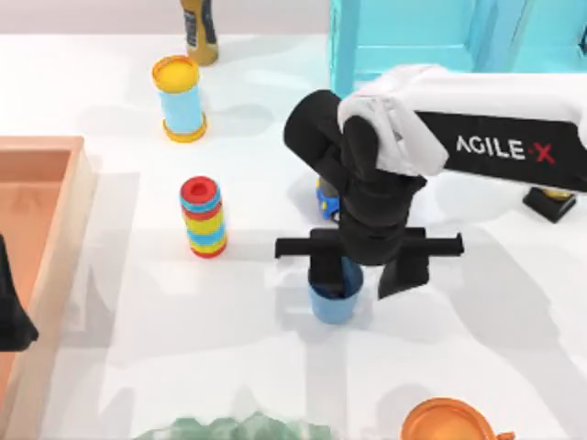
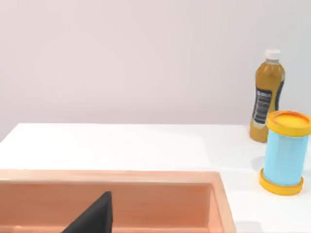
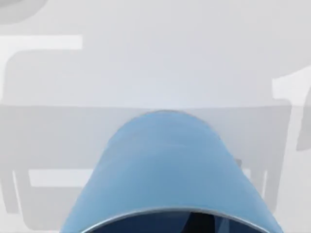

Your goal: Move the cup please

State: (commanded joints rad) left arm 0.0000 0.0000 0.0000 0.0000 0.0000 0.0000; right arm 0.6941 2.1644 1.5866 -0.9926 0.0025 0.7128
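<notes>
Blue cup (image 1: 335,302) standing upright on the white worktop (image 1: 138,348), near of centre, with the right claw (image 1: 353,275) lowered over it; one finger reaches inside the rim, another stands outside to the right, but whether they pinch the wall cannot be told. Striped ring stack (image 1: 203,217) stands well to the left. Left claw (image 1: 11,316) is parked over the wooden tray (image 1: 46,174) at the left edge, finger state not discernible.
</notes>
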